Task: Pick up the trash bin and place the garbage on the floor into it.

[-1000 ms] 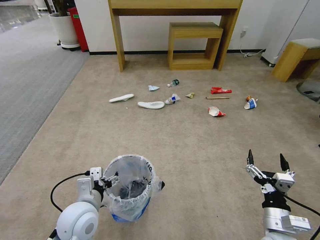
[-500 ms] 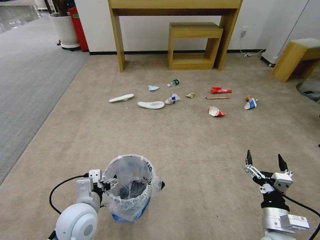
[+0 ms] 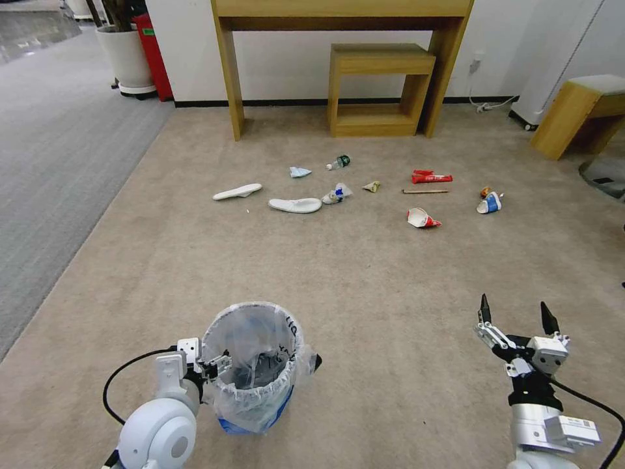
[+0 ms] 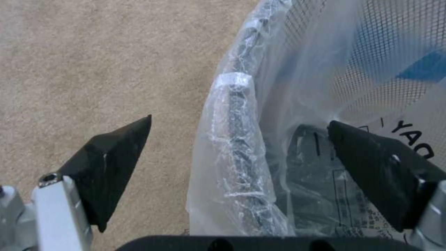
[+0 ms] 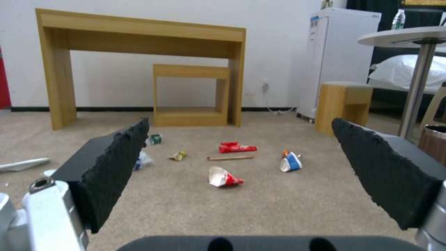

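The trash bin [image 3: 255, 365] wall is hiding the floor behind it; the orange scrap [image 3: 485, 191] beside the blue-white cup [image 3: 489, 203] is appearing too small to identify.

my fingers [image 4: 116, 164] are black on silver-white mounts. the trash bin [image 3: 255, 365] is dark mesh under a crinkly translucent white bag with blue print. the floor [image 3: 364, 273] is beige-tan. out there: white slippers [image 3: 295, 205], a red packet [image 3: 430, 176], a red-white cup [image 3: 422, 218], a blue-white cup [image 3: 489, 203].
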`<state>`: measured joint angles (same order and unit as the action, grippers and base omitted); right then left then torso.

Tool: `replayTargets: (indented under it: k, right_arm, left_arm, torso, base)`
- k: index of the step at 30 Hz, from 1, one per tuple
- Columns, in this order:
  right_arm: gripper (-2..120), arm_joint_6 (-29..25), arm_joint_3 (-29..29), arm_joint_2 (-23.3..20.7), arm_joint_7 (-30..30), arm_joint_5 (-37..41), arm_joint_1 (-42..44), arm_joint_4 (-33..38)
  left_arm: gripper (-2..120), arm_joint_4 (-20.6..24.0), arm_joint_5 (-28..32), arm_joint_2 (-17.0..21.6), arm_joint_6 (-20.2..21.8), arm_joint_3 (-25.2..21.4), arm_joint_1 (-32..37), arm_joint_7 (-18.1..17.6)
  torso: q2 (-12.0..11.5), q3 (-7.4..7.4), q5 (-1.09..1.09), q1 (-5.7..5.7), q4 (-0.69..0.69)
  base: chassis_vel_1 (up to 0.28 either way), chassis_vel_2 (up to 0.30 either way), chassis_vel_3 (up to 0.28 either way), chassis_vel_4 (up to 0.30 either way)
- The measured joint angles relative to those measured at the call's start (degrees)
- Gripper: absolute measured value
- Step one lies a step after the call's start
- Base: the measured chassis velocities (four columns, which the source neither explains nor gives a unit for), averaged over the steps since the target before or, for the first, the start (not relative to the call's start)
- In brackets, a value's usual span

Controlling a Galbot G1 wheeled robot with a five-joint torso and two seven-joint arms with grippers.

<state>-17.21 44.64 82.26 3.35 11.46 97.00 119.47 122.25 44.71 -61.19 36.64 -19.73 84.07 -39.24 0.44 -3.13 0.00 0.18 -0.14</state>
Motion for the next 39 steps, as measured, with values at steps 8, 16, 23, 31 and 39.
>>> replayTargets:
  k: [8, 16, 23, 31, 39]
  right_arm:
    - [100, 0.06, -0.26, -0.29, 0.02, 0.04, -0.66, -0.87]
    - [100, 0.12, -0.4, -0.6, 0.02, 0.13, -1.45, -1.86]
    - [100, 0.16, -0.42, -0.99, 0.03, 0.33, -2.0, -2.55]
    - [100, 0.23, -0.5, -1.27, 0.08, 0.59, -2.7, -3.4]
    - [100, 0.34, -0.62, -1.59, 0.13, 0.89, -3.34, -4.17]
  left_arm:
    - [100, -0.8, 0.01, -0.6, 0.0, 0.27, -0.2, -0.18]
    - [100, -1.86, -0.02, -0.98, -0.02, 0.5, -0.56, -0.2]
    - [100, -2.8, -0.04, -1.38, -0.03, 1.03, -1.17, -0.32]
    - [100, -3.82, -0.17, -1.83, -0.31, 1.44, -1.86, -0.64]
    - [84, -4.31, -0.17, -2.29, -0.37, 1.7, -2.38, -0.9]
  torso:
    - [0.0, 0.0, 0.0, 0.0, 0.0]
    - [0.0, 0.0, 0.0, 0.0, 0.0]
    - [0.0, 0.0, 0.0, 0.0, 0.0]
    - [0.0, 0.0, 0.02, 0.0, 0.0]
    - [0.01, 0.01, 0.02, -0.01, 0.0]
  base:
    - [0.0, 0.0, 0.0, 0.0]
    - [0.0, 0.0, 0.0, 0.0]
    - [0.0, 0.0, 0.0, 0.0]
    - [0.0, 0.0, 0.0, 0.0]
    - [0.0, 0.0, 0.0, 0.0]
